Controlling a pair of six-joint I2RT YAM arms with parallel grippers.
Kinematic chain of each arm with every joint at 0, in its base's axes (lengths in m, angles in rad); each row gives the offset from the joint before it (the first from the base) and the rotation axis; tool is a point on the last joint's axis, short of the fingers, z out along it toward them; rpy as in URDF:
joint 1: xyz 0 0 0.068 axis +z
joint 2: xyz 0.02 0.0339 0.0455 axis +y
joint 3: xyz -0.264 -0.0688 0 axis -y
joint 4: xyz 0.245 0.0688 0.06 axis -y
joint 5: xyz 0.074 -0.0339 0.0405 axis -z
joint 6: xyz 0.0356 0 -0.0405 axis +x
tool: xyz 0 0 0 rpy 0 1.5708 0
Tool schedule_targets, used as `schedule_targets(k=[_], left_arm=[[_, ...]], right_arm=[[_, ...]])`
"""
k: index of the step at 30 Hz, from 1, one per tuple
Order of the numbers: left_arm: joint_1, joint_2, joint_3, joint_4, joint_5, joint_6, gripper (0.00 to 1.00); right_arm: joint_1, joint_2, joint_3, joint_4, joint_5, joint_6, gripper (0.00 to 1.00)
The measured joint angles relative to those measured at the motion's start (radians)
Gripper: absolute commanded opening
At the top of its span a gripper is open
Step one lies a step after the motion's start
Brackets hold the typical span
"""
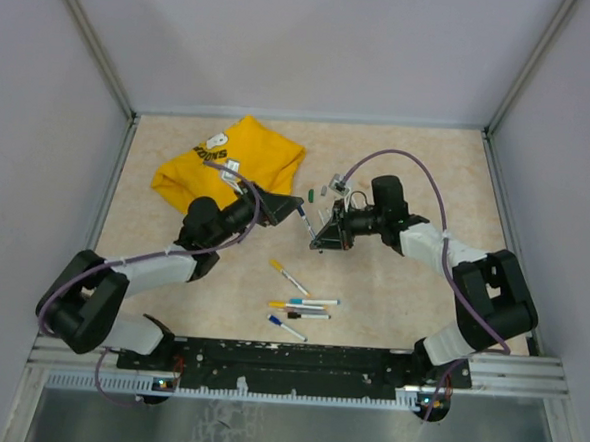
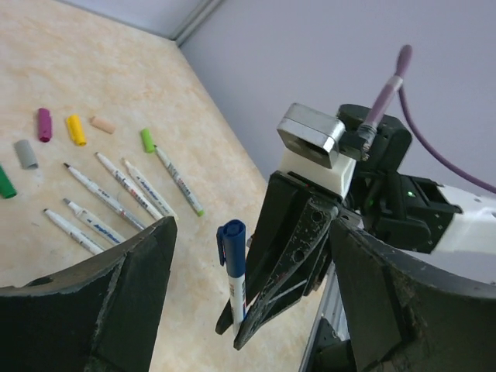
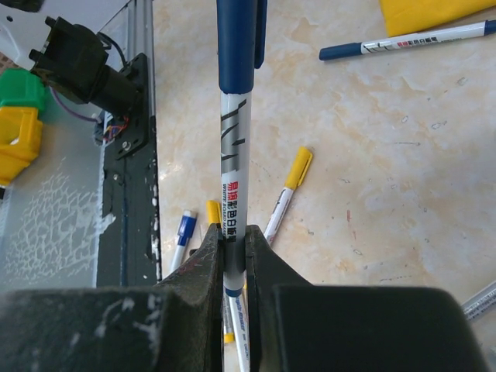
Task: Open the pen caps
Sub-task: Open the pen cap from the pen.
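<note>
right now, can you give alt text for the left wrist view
The right end effector pinches a blue-capped pen by its lower end, cap pointing up, in the gap of the open left end effector. Behind, uncapped pens and loose caps lie on the beige table.

The left arm (image 1: 162, 268) and the right arm (image 1: 429, 244) are white shells between bulky black joint housings, each trailed by a purple cable (image 1: 404, 155). The right wrist carries a silver-faced camera (image 2: 310, 132) on a white mount, with a small green light (image 2: 408, 194) on the black body behind. The left fingers (image 2: 116, 310) are matte black wedges scuffed pale at the edges; the right fingers (image 3: 205, 267) are black, flecked white.
</note>
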Motion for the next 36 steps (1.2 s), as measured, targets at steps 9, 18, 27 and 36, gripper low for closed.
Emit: schedule_targets(k=[9, 18, 27, 36], left_arm=[[-0.11, -0.095, 0.146, -0.455, -0.312, 0.071, 0.69], [-0.184, -0.079, 0.253, -0.693, -0.435, 0.074, 0.54], [-0.211, -0.024, 0.309, -0.795, -0.472, 0.064, 0.29], [-0.215, -0.021, 0.314, -0.768, -0.447, 0.068, 0.0]], right_arm=[[0.0, 0.0, 0.001, -0.006, 0.014, 0.0, 0.0], [0.0, 0.0, 0.001, -0.018, 0.034, -0.006, 0.0], [0.0, 0.0, 0.001, -0.027, 0.055, -0.019, 0.0], [0.001, 0.0, 0.01, -0.053, 0.066, -0.054, 0.18]])
